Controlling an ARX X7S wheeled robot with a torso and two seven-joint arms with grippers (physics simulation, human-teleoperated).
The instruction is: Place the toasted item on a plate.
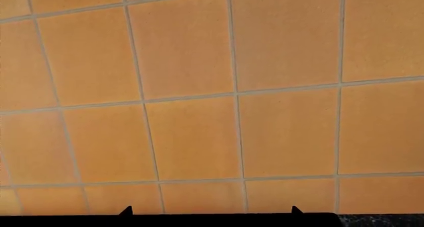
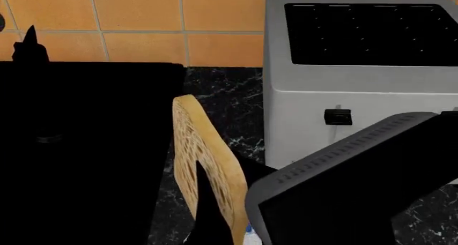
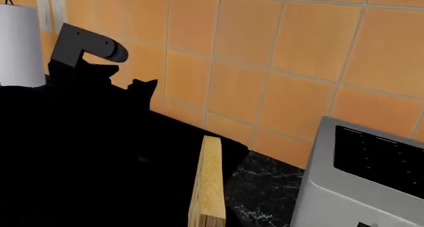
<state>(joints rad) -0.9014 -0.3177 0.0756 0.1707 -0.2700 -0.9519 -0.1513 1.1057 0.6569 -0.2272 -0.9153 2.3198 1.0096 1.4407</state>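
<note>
- The toast slice stood on edge in the head view, its porous golden face turned toward 9 o'clock and its brown crust running along the top and the 3 o'clock side.
- In the right wrist view the same slice appeared edge-on as a narrow upright strip.
- The right tool was at the slice's lower end; one dark pointed finger lay across the porous face. The other finger was hidden behind the bread, but the slice was held upright off the surface, so the right tool was judged clamped on it.
- The right arm's grey ribbed housing filled the 4 to 5 o'clock part of the head view.
- A sliver of blue-and-white rim, taken to be the plate, showed at 6 o'clock just beneath the slice; the rest was hidden.
- The grey toaster stood at 2 o'clock on the black marbled surface, near the slice but apart from it.
- A large black block covered the 9 o'clock side; it could not be identified.
- The left tool showed only two small dark tips held apart, facing the orange tiled wall with nothing between them.
- A white paper roll stood at 10 o'clock in the right wrist view.
</note>
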